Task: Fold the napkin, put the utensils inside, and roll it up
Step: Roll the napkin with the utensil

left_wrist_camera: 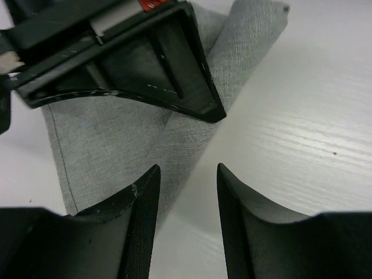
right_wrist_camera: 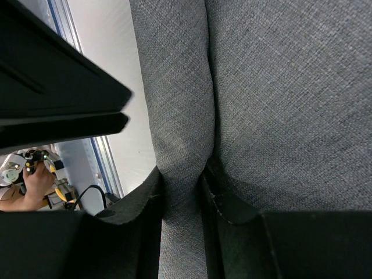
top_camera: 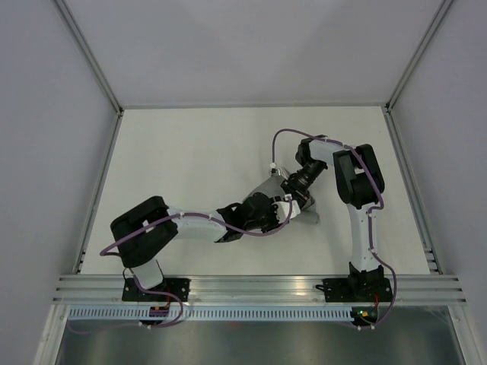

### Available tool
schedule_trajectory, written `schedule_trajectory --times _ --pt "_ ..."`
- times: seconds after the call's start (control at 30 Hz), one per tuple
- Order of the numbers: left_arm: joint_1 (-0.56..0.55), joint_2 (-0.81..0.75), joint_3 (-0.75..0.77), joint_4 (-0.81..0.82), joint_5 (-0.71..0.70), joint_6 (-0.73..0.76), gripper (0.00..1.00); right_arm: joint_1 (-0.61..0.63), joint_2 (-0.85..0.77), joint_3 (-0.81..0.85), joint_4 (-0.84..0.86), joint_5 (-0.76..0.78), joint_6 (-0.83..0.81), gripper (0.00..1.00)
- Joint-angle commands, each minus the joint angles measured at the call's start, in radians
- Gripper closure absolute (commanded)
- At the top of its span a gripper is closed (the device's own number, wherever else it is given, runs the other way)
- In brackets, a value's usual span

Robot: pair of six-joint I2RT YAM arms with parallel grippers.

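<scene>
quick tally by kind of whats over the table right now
napkin: 1
grippers: 2, left gripper and right gripper
utensils in view: 0
total: 3

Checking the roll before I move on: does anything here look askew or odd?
The napkin lies as a loose, slanted roll with a flat flap spreading beside it, not wound in. The right gripper pinches a raised ridge of it; the left gripper hangs open. No utensils show; possibly hidden inside.

No text, label, brand or number can be read anywhere — all unmarked.
</scene>
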Motion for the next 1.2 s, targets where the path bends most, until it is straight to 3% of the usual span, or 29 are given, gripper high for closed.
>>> schedule_trajectory --times 0.0,0.43,0.6,0.63,0.77,0.87,0.97,1.17 --pt "-0.039 0.063 0.075 -0.002 -0.113 0.163 0.51 0.003 0.071 -0.013 0.115 0.136 -0.058 0.86" --pt "-0.056 0.226 0.153 -0.025 -0.096 0.211 0.51 -0.014 0.096 -0.003 0.116 0.134 -0.055 0.86" --pt "-0.058 0.262 0.148 -0.042 -0.078 0.185 0.55 -0.018 0.1 0.003 0.113 0.134 -0.056 0.86" --pt "-0.058 0.267 0.15 -0.048 -0.07 0.181 0.58 -0.017 0.102 0.005 0.112 0.131 -0.056 0.86" --pt "-0.056 0.292 0.176 -0.102 -0.032 0.162 0.87 -0.018 0.097 0.007 0.112 0.119 -0.053 0.85" --pt "-0.056 0.312 0.199 -0.138 -0.004 0.159 0.96 -0.018 0.09 0.005 0.113 0.113 -0.047 0.83" --pt "-0.052 0.325 0.213 -0.177 0.043 0.157 0.98 -0.018 0.07 -0.006 0.127 0.102 -0.035 0.75" --pt "-0.029 0.341 0.243 -0.264 0.148 0.141 0.98 -0.021 -0.022 -0.046 0.171 0.076 0.003 0.5"
